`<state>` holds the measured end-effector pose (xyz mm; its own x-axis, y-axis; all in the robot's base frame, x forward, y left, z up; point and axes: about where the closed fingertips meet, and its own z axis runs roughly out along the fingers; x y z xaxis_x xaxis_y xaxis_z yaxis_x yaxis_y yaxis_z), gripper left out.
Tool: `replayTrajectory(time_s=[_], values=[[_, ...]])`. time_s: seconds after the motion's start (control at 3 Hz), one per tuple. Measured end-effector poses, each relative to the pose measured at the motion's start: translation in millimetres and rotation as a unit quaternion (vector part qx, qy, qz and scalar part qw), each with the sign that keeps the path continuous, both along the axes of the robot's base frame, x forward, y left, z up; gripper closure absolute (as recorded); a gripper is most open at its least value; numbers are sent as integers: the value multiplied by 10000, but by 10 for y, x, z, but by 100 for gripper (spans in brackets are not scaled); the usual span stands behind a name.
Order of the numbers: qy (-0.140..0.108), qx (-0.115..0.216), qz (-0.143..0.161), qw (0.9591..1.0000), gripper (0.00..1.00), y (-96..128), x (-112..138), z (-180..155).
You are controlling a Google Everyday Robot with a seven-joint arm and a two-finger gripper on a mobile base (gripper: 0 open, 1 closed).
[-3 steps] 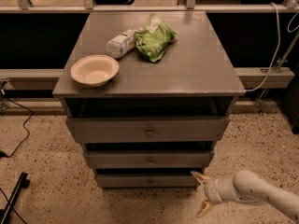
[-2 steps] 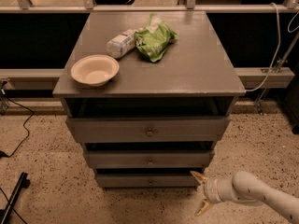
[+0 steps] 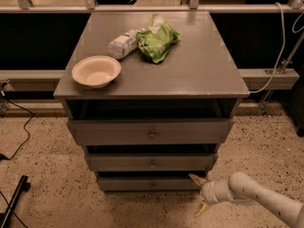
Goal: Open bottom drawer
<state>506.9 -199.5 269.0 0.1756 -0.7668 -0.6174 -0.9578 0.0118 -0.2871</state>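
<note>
Claw (image 3: 199,194) spread wide and empty, my arm reaches in from the lower right, close to the floor. My upper finger (image 3: 196,178) points at the right end of the bottom drawer (image 3: 142,183), just beside its corner; I cannot tell whether it touches. That drawer sits lowest in the grey cabinet, its small knob (image 3: 152,185) untouched. On the counter (image 3: 199,75) above rest a bowl (image 3: 96,71), a green bag (image 3: 158,39) and a white packet (image 3: 123,43).

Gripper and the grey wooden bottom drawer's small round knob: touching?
Apart. The camera view shows the gripper by the bottom drawer's right end, bare front separating it from the knob.
</note>
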Motion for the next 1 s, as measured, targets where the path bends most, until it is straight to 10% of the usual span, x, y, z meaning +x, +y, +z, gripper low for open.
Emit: replayTrajectory(time_s=[1.0], values=[[96,-43,86,9999,0,21,199,-582]])
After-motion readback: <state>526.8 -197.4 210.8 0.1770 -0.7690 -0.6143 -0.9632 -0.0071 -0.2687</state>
